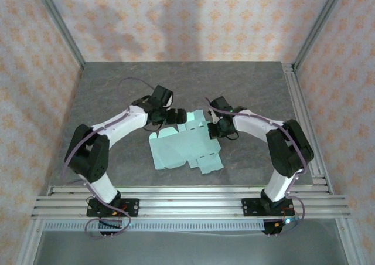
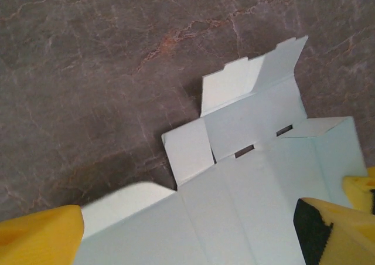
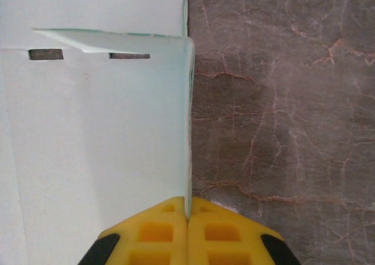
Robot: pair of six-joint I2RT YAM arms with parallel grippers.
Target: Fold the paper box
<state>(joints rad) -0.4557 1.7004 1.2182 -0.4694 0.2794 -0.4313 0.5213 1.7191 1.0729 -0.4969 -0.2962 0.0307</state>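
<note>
Right, counting first: one paper box (image 1: 184,148), two arms, two grippers. Lying near the middle of the grey stone-look table (image 1: 117,95), mostly flat as a pale mint die-cut sheet, with flaps poking out at 12 and 5 o'clock.

Over at the sheet's 11 o'clock, the left gripper (image 1: 166,114). From its own wrist, spread wide (image 2: 187,233): yellow fingers (image 2: 35,238) far apart at 7 and 4 o'clock, paper box (image 2: 246,177) between and below them, nothing clasped. Two small flaps standing up at 12 o'clock (creased, not flat).

Across at the sheet's 2 o'clock, the right gripper (image 1: 214,129). Clamped tight (image 3: 187,218) on the thin edge of a side panel of the paper box (image 3: 94,130), lifted upright off the table. Two narrow slots (image 3: 45,54) along the fold at 11 o'clock.

Around all this: aluminium rails (image 1: 187,194) at 6 o'clock carrying both arm bases, one more rail along 3 o'clock, patterned walls on three sides. From above, both gripper heads overlapping the sheet's far corners and hiding those bits of card.
</note>
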